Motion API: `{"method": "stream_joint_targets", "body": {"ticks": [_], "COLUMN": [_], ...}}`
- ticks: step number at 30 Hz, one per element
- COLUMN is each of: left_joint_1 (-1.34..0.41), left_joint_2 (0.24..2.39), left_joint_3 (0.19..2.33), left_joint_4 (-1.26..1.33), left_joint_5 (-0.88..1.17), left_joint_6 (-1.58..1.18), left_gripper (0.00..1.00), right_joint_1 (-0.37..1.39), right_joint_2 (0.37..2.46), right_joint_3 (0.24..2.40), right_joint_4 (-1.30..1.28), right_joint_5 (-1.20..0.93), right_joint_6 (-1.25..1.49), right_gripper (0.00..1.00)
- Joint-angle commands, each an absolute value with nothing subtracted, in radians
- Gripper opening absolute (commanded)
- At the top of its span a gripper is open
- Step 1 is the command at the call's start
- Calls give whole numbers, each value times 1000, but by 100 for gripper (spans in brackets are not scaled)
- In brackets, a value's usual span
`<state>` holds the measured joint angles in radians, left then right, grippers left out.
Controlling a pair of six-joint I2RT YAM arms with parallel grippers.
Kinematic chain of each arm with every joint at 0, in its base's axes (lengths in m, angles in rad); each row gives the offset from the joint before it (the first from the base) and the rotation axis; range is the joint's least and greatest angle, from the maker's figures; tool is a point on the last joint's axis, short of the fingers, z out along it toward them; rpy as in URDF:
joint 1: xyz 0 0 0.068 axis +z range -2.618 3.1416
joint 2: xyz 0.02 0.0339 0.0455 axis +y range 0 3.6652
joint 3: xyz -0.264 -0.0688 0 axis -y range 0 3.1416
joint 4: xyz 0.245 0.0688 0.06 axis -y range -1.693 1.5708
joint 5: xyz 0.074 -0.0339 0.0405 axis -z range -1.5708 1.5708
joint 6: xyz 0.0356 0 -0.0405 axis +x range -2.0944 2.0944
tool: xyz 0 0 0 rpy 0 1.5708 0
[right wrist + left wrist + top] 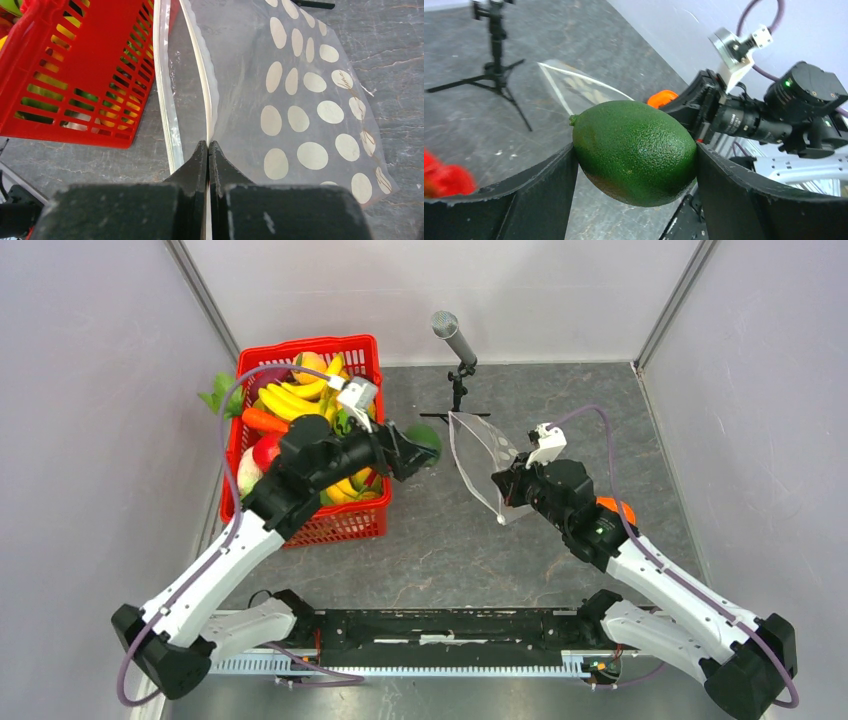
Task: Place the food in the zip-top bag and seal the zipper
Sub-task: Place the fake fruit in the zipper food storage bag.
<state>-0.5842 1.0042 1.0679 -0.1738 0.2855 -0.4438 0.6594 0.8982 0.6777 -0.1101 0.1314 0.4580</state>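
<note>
From above, the left pincer [415, 452] holds a green fruit [428, 437] just beside the red basket [300, 528], facing the bag [480, 452] gripped by the right pincer [503, 488]. In the left wrist view, the fingers are spread wide and clamped on the fruit. In the right wrist view, the fingers are pressed together, pinching the bag's white zipper [201, 60] above the worktop [390, 75].

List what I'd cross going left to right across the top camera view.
red basket → green fruit → zip-top bag → orange food piece. The microphone stand overlaps the fruit and bag, so it is left out.
</note>
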Motion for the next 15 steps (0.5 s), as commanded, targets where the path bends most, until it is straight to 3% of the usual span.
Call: {"method": "stream_joint_targets", "body": {"ticks": [1, 15], "left_joint_1": [-679, -792], "left_joint_2": [1066, 1282], "left_joint_3": [1043, 1015], "left_joint_4": [-57, 141], "left_joint_5": [283, 224], "left_joint_6": [-400, -438], "left_gripper": [52, 52], "right_joint_1": [662, 662], "right_joint_2": [876, 824], "right_joint_3": [654, 627], "right_joint_4": [-9, 54], "right_joint_5": [97, 82], "right_joint_6": [503, 553], "right_gripper": [0, 0]}}
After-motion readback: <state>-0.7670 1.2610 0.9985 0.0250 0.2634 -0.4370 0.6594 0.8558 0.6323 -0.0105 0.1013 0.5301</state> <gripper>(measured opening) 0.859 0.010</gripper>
